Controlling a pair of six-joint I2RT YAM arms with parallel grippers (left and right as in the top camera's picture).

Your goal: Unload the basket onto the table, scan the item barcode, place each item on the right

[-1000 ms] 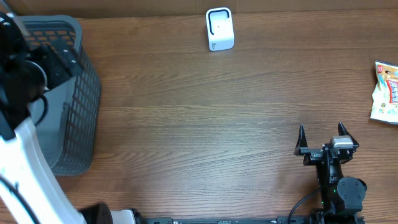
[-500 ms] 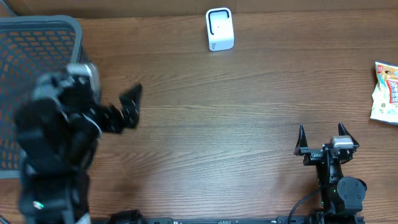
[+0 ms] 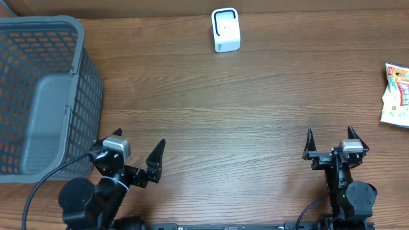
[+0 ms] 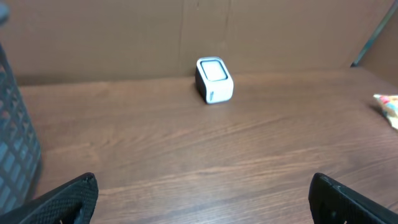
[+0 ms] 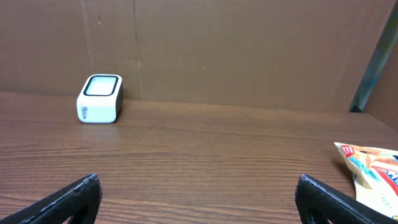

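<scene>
The item, a white and orange snack bag, lies flat at the table's far right edge; it also shows as the bag in the right wrist view and as a sliver of the bag in the left wrist view. A small white scanner stands at the back centre, seen as the scanner and the scanner in the wrist views. My left gripper is moving, open, at the front left beside the basket. My right gripper rests open at the front right. Neither holds anything.
A grey mesh basket fills the left side of the table, its wall close to my left fingers. A brown cardboard wall backs the table behind the scanner. Bare wood lies between the grippers and the scanner.
My left arm has swung from over the basket down to the front left of the table, its gripper open throughout. The right arm, bag and scanner have not moved.
</scene>
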